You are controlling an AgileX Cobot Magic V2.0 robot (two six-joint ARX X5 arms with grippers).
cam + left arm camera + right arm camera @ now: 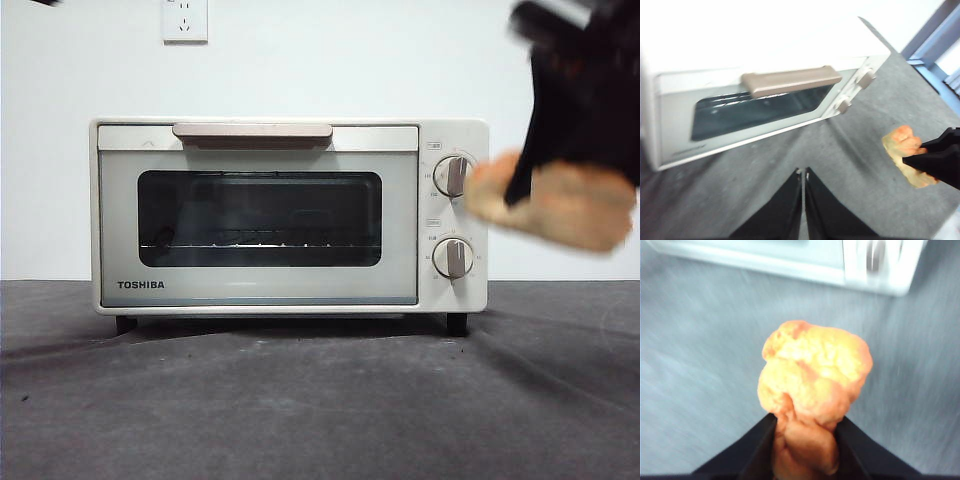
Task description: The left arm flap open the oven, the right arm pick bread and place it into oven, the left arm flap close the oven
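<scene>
Right gripper (805, 440) fingers clamp bread (815, 375); left gripper (803, 175) fingers together, empty.

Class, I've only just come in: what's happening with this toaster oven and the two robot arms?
The right gripper is shut on the bread and holds it in the air, off to the knob side of the oven. The oven door is closed, so the bread is not inside. The left gripper, its jaws shut and empty, hangs over the table in front of the oven, not touching the handle.

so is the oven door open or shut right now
Shut: the oven door sits flush with its handle up top, while the bread is held outside.
</scene>
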